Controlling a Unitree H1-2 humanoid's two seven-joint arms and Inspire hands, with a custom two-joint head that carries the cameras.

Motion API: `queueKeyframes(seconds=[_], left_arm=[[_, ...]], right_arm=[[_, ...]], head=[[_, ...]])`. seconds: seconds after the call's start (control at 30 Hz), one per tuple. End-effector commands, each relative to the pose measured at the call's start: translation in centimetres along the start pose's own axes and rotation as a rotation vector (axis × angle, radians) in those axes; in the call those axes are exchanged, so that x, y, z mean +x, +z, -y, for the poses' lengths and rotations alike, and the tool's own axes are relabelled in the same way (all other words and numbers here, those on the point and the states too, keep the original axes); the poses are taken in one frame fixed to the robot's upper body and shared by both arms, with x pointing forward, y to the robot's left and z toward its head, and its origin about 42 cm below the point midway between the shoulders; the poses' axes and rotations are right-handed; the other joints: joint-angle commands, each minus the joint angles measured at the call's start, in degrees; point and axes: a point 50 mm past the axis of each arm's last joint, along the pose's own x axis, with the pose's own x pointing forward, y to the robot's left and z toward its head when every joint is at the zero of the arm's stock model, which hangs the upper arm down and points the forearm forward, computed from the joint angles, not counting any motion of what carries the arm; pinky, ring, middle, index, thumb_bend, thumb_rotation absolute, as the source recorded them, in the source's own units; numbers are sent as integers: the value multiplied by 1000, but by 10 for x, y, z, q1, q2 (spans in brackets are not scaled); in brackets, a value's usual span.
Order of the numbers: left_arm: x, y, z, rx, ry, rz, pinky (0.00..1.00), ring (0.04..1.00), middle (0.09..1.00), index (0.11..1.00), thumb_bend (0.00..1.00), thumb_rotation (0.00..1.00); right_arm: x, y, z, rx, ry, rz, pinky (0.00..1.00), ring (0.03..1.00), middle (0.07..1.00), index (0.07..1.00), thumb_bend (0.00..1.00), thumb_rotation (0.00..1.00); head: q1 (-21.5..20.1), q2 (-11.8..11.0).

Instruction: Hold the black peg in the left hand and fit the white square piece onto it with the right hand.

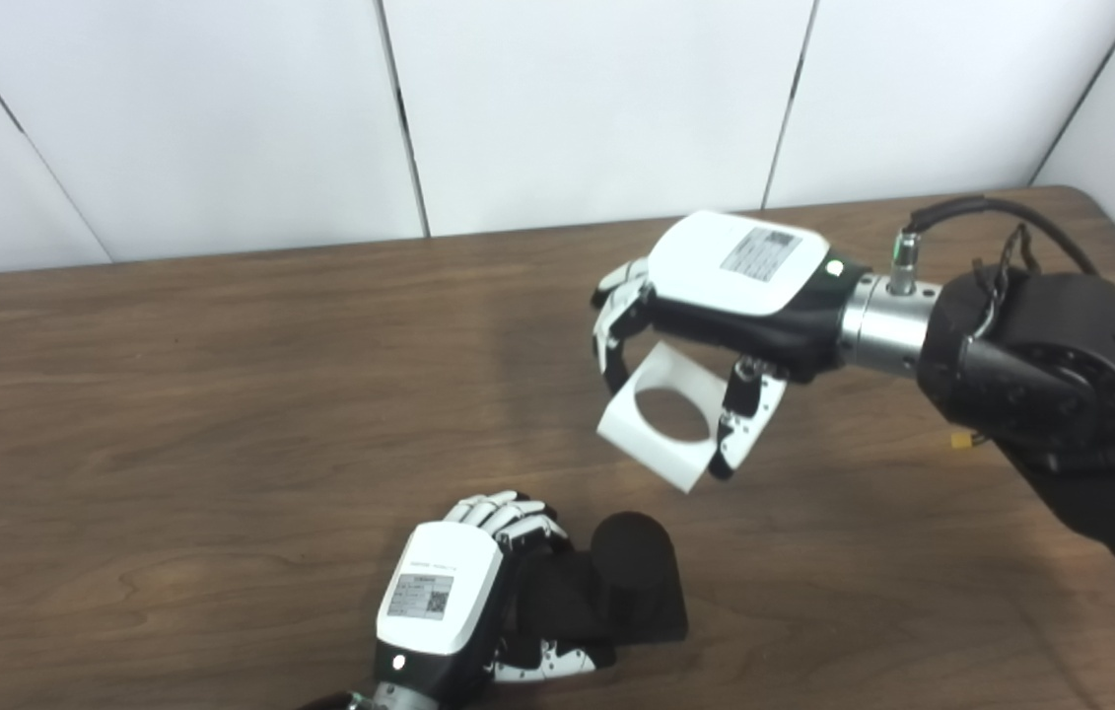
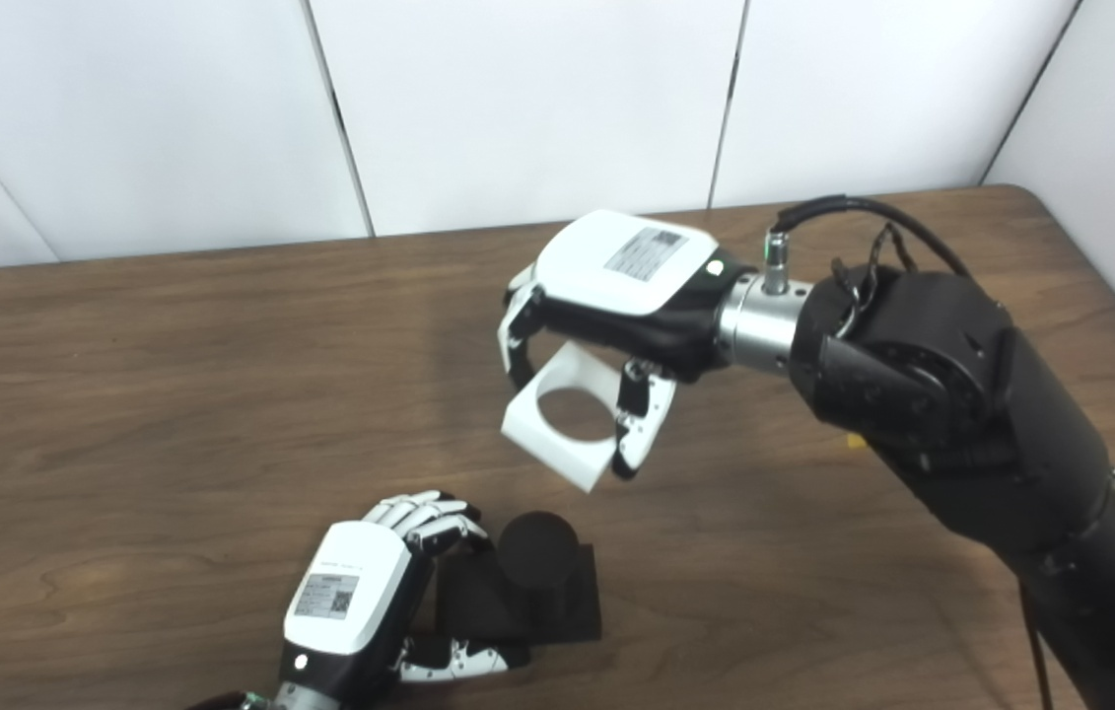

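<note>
The counter (image 1: 222, 394) was a broad brown wood-grain slab, and both robot hands worked over its near-right part. Largest on it was the right arm (image 1: 1060, 375), coming in from about four o'clock, its dark bulk ending in the right robot hand (image 1: 715, 306). That robot hand was grasping the white square piece (image 1: 661, 419) – fingers over the far edge, thumb on the near edge – and held it lifted off the counter, tilted, with its round hole facing up and toward the camera.

At roughly seven o'clock from the white piece, well apart from it, the left robot hand (image 1: 463, 592) was clenched around the square base of the black peg (image 1: 631, 562). The peg's round post stood upright beside the fingers, its base apparently resting on the counter.

The main risk, as I judged it, lay in the tilt. If the white piece came down at that angle, the rim of the hole would likely catch the top of the post and jam instead of sliding on. The pinch looked light and sat on two edges only – a snag could twist the piece out of the grasp or drop it. A hard push might also tip the peg or shove it through the left robot hand. The left fingers lay close to the post, so the white piece's corner could strike them on the way down.
</note>
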Motion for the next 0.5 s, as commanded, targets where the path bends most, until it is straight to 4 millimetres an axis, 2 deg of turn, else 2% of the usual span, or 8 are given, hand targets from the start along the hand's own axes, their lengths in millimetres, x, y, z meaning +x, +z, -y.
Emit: queueKeyframes(seconds=[0.0,0.47], left_arm=[[-1,-2,7,41,-54,-10,812,813,754,487,514,55],[2,0,7,37,-47,-13,804,810,751,486,515,54]], right_arm=[[-3,5,14,-36,-48,17,761,845,720,481,523,128],[1,16,-7,-8,14,68,767,846,725,481,524,129]], head=[[0,1],[6,8]])
